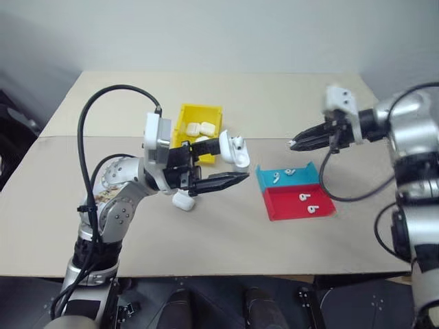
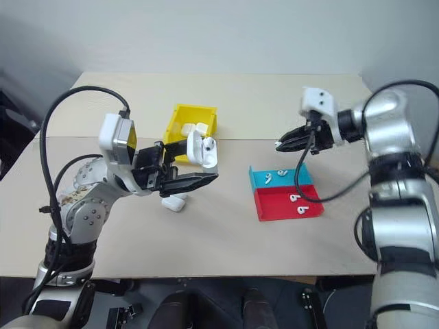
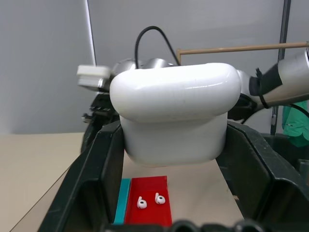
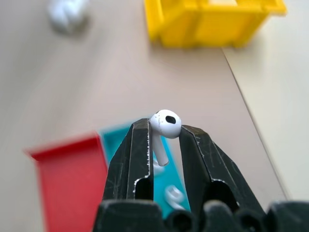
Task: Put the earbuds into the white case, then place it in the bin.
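Beige table carries yellow bin, teal tray, red tray.

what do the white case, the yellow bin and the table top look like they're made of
White case: glossy hard plastic, by its sharp highlights. Yellow bin: smooth moulded plastic, evenly coloured thin walls. Table top: matte beige board, possibly laminate or cardboard sheet, with a seam across it; hard to say which.
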{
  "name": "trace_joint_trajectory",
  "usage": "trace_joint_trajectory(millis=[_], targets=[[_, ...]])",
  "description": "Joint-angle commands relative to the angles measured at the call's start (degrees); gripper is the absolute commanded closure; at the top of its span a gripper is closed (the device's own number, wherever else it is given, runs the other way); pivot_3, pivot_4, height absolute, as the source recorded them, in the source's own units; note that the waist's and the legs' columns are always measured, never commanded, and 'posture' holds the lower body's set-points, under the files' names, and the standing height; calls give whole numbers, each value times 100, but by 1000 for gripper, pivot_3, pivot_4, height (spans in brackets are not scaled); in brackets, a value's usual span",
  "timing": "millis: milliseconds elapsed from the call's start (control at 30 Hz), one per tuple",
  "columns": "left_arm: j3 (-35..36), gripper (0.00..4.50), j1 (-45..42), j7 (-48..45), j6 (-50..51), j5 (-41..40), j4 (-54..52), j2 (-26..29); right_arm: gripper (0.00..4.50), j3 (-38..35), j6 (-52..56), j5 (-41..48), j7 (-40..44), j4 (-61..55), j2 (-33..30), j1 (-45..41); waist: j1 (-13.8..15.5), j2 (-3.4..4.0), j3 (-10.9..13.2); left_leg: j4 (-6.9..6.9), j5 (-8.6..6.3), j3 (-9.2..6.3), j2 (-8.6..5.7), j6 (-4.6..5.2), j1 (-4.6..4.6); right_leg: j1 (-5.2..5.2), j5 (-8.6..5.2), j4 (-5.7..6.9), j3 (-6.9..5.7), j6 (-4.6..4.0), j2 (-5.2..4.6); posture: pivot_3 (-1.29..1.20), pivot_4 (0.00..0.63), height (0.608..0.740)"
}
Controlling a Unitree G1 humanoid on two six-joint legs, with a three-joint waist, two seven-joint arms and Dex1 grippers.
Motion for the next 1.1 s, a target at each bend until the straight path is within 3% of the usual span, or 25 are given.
trace_joint_trajectory(millis=[33, 100, 233, 467, 667, 1100], targets=[[69, 1711, -219, -114, -82, -29, 88, 21, 3863, -1337, 2221, 1866, -955, -2375, 148, 706, 5, 1, 0, 0, 0, 1, -1, 0, 0, -1, 0, -2, 1, 0, 0, 0, 150, 740], [65, 1711, -296, -196, -50, -17, 215, 40, 3863, -2011, 3146, 2821, -1894, -3427, 583, 1174, -7, 1, -1, 3, 0, 1, 0, 0, 2, 0, 0, -1, 2, 0, 0, 0, 150, 740], [35, 1711, -373, -399, -49, 25, 420, 72, 3863, -2692, 3961, 4191, -3545, -4558, 1437, 1569, -13, 1, -1, 2, 0, -5, -1, 0, 5, 4, 0, 3, 0, 0, 3, 0, 150, 740], [-72, 1711, -539, -555, -71, 117, 649, -52, 3863, -2575, 3904, 5777, -5683, -5561, 2264, 2015, -8, 2, -1, 3, 0, -9, -2, 1, 2, 2, 1, 4, -1, 1, 3, 0, 150, 740], [-98, 1711, -601, -651, -80, 156, 755, -108, 3863, -2225, 3550, 6354, -6376, -5699, 2252, 2168, -16, 1, -1, 2, 0, -11, -2, 1, 1, 2, 1, 2, -2, 1, 3, 0, 150, 740], [-72, 1711, -576, -685, -75, 209, 761, -167, 3863, -1494, 3014, 6356, -6391, -5840, 1737, 2492, -17, 1, -1, 2, -1, -13, -2, 2, 0, 3, 0, 0, -3, 1, 3, 0, 150, 740]])
